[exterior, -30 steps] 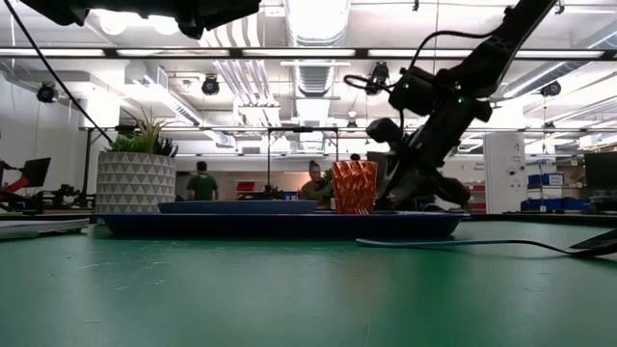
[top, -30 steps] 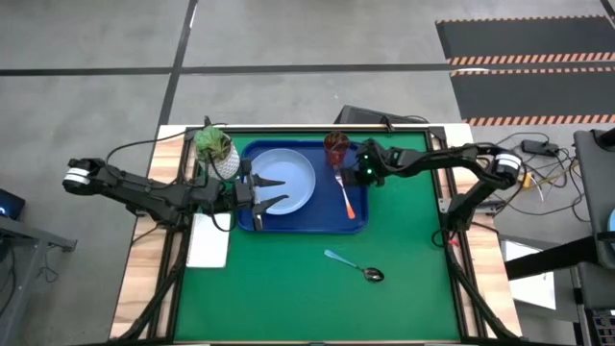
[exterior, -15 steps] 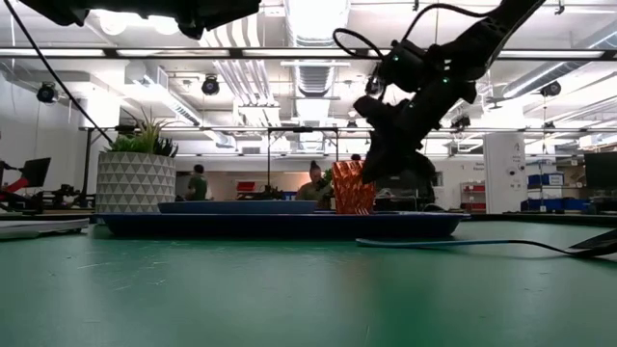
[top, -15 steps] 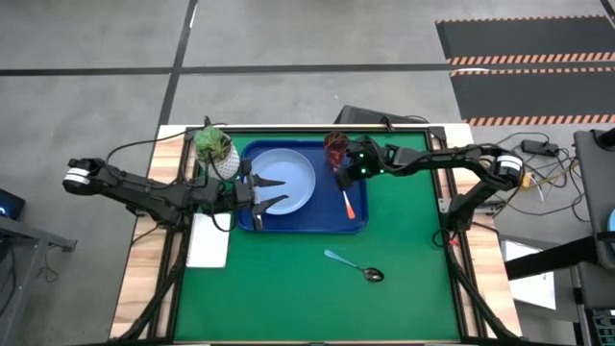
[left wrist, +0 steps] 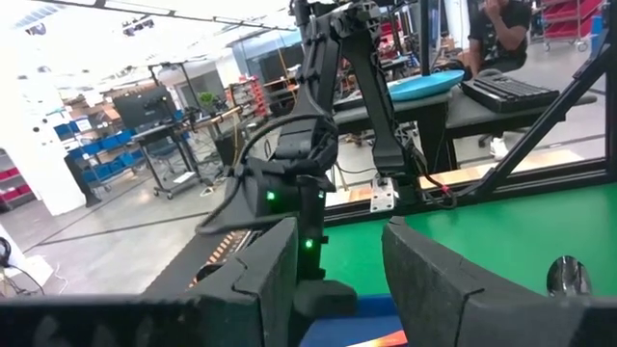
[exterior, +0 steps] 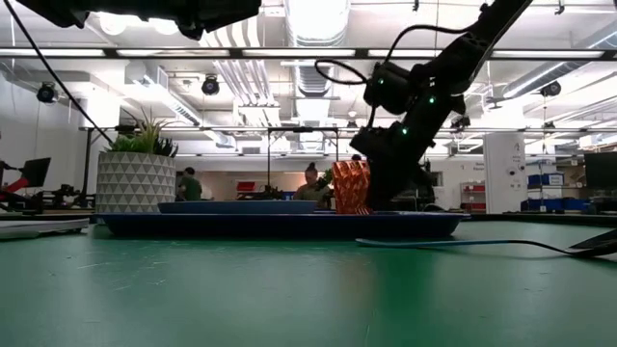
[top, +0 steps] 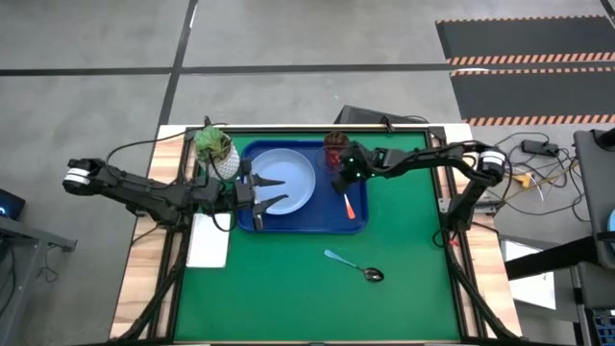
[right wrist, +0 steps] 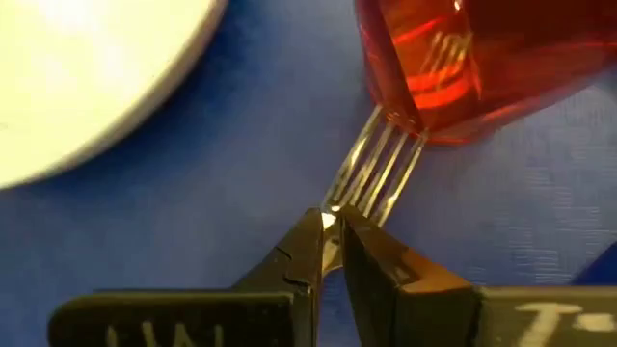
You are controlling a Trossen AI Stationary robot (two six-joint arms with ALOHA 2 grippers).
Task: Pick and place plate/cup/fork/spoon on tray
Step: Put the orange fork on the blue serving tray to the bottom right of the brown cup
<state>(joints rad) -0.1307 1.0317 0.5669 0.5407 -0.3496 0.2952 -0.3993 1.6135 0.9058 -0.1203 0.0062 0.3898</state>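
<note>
Right gripper low over big dark-blue plastic tray, fingers nearly together around neck of orange-handled metal fork. Fork tines touch reddish see-through cup. Best: move fork gently, don't tip cup. Left gripper waits over round light-blue plate, fingers apart.

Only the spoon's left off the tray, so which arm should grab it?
Probably the right: the spoon lies nearer the right gripper, though it's shut at the fork; the left gripper hovers over the plate.
</note>
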